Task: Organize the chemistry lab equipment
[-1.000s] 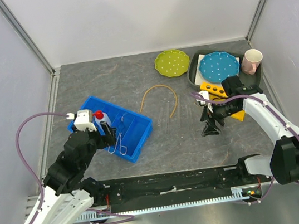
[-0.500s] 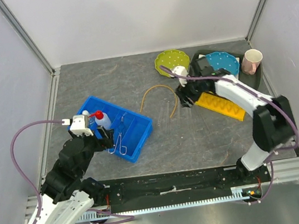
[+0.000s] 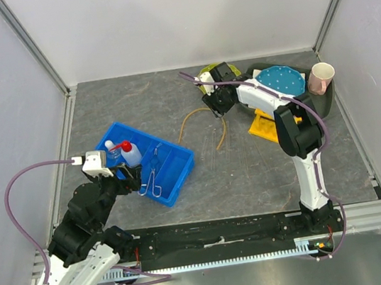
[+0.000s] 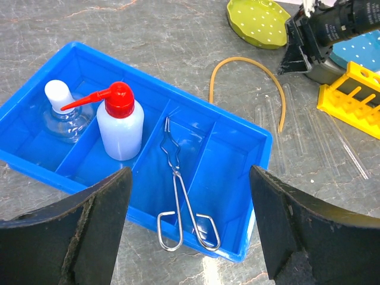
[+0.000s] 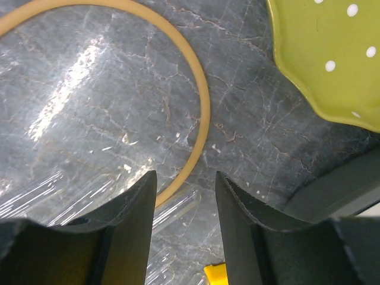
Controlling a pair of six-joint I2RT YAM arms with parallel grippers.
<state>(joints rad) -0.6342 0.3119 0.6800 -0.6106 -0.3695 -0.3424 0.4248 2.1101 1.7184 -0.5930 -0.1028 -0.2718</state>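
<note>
Blue tray [image 4: 237,123] sits on the grey table [image 3: 134,101], left of centre, with compartments in a row. The flask [image 4: 64,110], white-stoppered, stands upright in the end compartment. The squeeze bottle [image 4: 119,122] with its red nozzle cap stands upright in the next. The wire tongs [image 4: 181,190] lie flat in the third, loops toward the near wall.

Left gripper [image 4: 190,172] hovers over the near side of the tray. Its jaws are wide apart and hold nothing.

Rubber tube [image 3: 201,119] lies on the table in an arch, right of the tray, its left end at the tray's edge. Glass tubes [image 4: 309,136] lie loose on the table beside the arch's right leg, between it and the yellow rack [image 4: 353,98].

Right gripper [image 5: 184,178] is low over the right bend of the arch, near the green plate [image 5: 320,59]. Its jaws are parted with nothing clamped. The tube runs just ahead of the fingertips; whether they touch it cannot be told. Blue plate [image 3: 282,82] and pink cup [image 3: 321,78] sit at far right.
</note>
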